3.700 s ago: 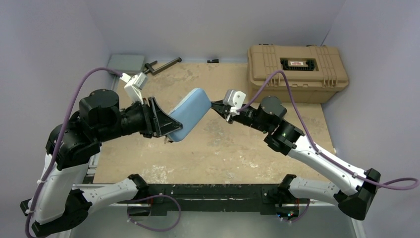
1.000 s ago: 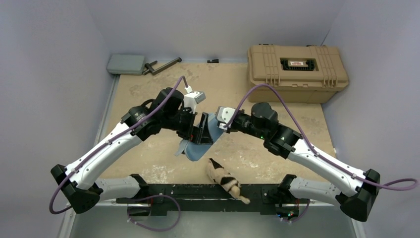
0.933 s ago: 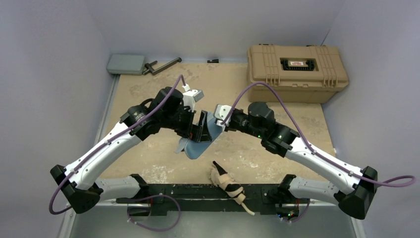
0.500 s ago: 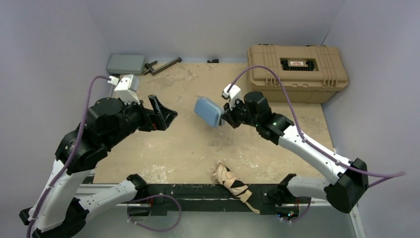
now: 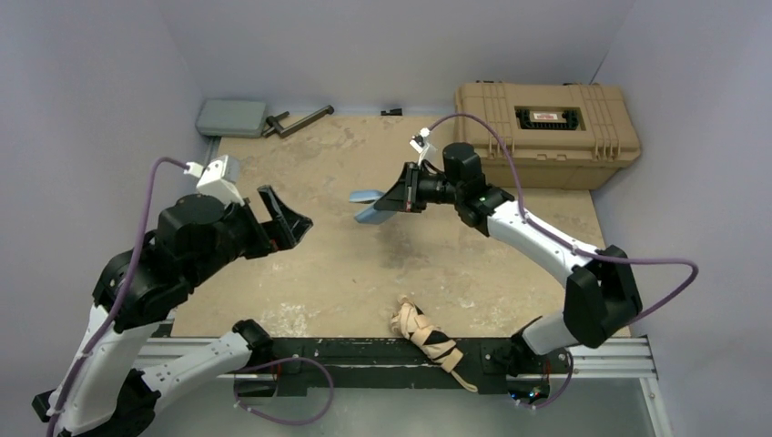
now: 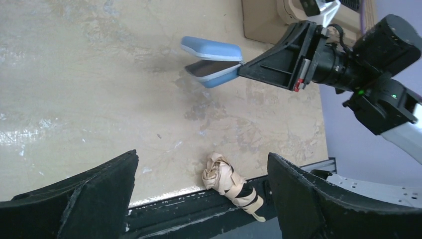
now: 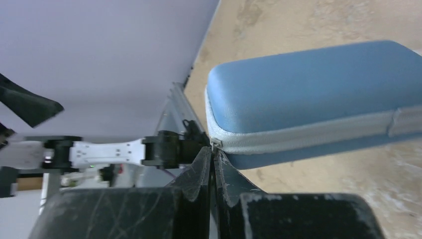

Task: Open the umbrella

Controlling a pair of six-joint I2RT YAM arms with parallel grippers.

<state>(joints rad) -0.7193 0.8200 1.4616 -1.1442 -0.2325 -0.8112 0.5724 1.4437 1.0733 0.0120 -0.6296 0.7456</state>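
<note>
The umbrella [image 5: 428, 339] is folded into a short beige and black bundle. It lies at the table's near edge, partly on the black rail, and shows between my left fingers in the left wrist view [image 6: 226, 180]. My left gripper [image 5: 289, 217] hangs wide open and empty over the left half of the table [image 6: 202, 157]. My right gripper [image 5: 380, 204] is shut on the zipper end of a blue pouch [image 5: 366, 195], holding it in the air over mid-table. The pouch's two halves gape apart [image 6: 211, 49]. In the right wrist view the pouch [image 7: 308, 94] sits just past my closed tips [image 7: 213, 149].
A tan toolbox [image 5: 546, 132] stands at the back right, with its corner in the left wrist view [image 6: 259, 20]. A grey flat box [image 5: 232, 116] and a black clamp tool [image 5: 296, 121] lie at the back left. A black rail [image 5: 346, 350] runs along the near edge.
The umbrella has dropped from the pouch and settled at the near edge. My left gripper let go and drew back left. My right arm lowered the pouch over mid-table.
</note>
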